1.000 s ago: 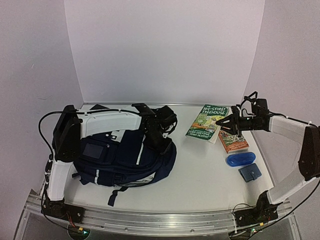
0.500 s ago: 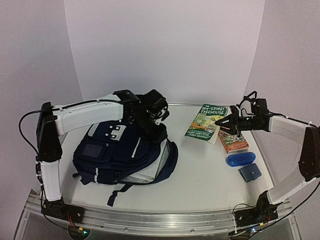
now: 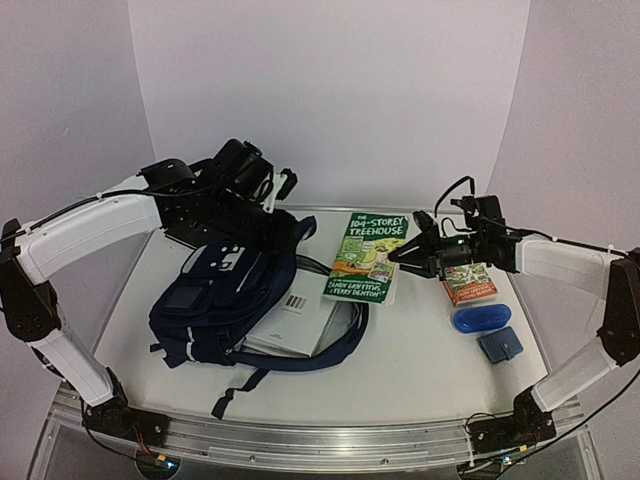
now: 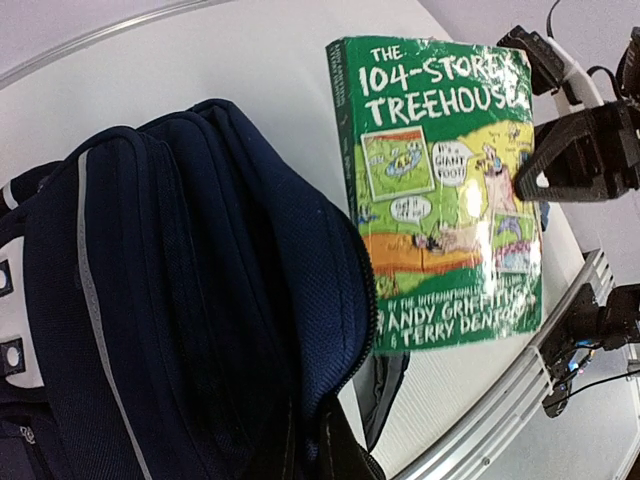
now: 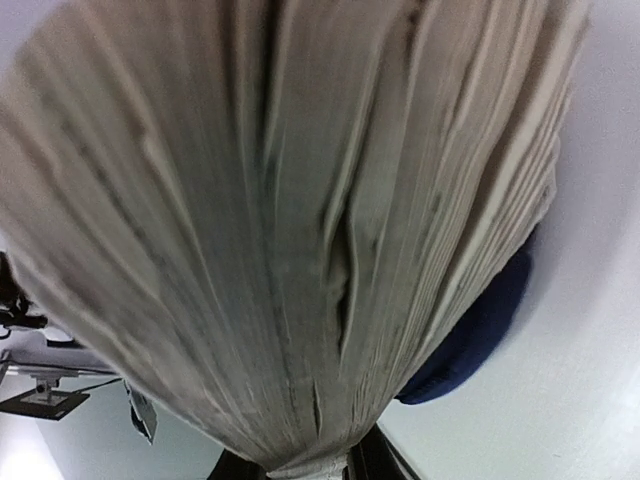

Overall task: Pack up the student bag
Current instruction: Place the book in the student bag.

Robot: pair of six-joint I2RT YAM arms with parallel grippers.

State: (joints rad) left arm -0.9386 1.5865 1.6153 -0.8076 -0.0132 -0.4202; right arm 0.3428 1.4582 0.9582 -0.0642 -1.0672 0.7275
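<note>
The student bag [image 3: 225, 295], navy with white stripes, lies at the left of the table with its mouth pulled open toward the right. My left gripper [image 3: 274, 207] is shut on the bag's upper zip edge [image 4: 330, 330] and holds it raised. A white book with a barcode [image 3: 296, 316] shows inside the opening. My right gripper [image 3: 402, 257] is shut on the edge of the green "104-Storey Treehouse" book [image 3: 368, 256], which hangs just right of the bag's mouth. In the right wrist view the book's page edges [image 5: 300, 220] fill the frame, with the bag [image 5: 480, 335] behind.
An orange book [image 3: 468, 286] lies at the right of the table. In front of it are a blue pouch [image 3: 482, 319] and a small blue wallet [image 3: 499, 345]. A loose bag strap [image 3: 240, 385] trails toward the front rail [image 3: 320, 440].
My left gripper shut on the bag's edge and lifted it up and back, opening the mouth and exposing the white book. My right gripper carried the green book left toward the bag.
</note>
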